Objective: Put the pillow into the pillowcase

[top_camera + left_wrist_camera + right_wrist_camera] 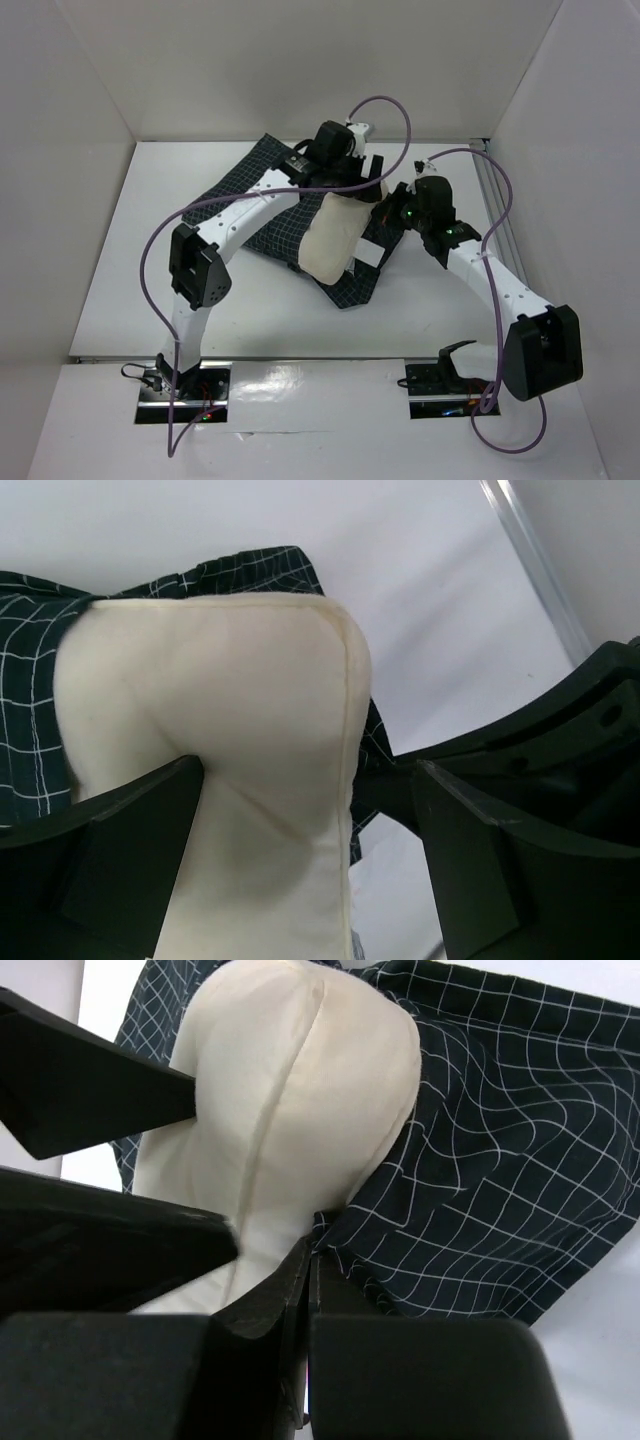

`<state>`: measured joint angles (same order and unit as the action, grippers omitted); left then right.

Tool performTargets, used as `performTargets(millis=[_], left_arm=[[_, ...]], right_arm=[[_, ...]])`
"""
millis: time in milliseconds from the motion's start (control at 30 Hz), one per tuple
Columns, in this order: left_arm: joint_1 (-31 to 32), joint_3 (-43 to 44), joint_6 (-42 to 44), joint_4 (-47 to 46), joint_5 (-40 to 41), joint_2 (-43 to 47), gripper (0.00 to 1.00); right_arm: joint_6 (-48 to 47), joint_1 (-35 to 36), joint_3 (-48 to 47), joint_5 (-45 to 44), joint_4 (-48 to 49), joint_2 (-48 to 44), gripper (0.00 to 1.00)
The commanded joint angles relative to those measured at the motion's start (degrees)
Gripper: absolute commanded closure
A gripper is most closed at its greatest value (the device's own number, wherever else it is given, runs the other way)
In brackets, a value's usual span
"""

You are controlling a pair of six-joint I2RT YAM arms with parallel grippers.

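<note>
Cream-white and plump, the pillow (335,240) lies near the counter's (150,260) middle on the dark, thin pillowcase (350,288). The fine light grid of the cloth shows past it toward 10 and 5 o'clock. How far the pillow sits inside cannot be told.

Bare white counter spreads widest toward 9 and 6 o'clock. Toward 12 the cloth's far corner nears the back wall (300,70), and a metal rail (492,190) runs along the 3 o'clock edge.

The left gripper (305,775) stands spread over the pillow's rounded end. One finger (120,840) presses into the soft fill, while the other is apart from the piped seam.

The right gripper (312,1260) is closed, pinching the pillowcase's floppy edge just beside the pillow. A stitched channel runs lengthwise down the pillow's smooth, matte face.
</note>
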<state>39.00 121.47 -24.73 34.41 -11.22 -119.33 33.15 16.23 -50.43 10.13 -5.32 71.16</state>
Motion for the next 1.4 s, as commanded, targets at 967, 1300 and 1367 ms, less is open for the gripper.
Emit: performTargets(millis=[967, 1300, 1367], left_arm=[[-0.2, -35.6, 5.9, -6.9, -12.2, 0.1, 1.0], [-0.2, -34.6, 5.3, -8.0, -13.0, -2.3, 1.0], [-0.2, -33.3, 5.3, -8.0, -13.6, -3.4, 1.0]], right_arm=[[6.7, -2.8, -1.9, -6.8, 22.4, -8.7, 1.0], [4.0, -2.8, -3.2, 6.7, 29.7, -9.9, 1.0], [2.7, -2.8, -4.1, 8.3, 28.1, -11.4, 1.0]])
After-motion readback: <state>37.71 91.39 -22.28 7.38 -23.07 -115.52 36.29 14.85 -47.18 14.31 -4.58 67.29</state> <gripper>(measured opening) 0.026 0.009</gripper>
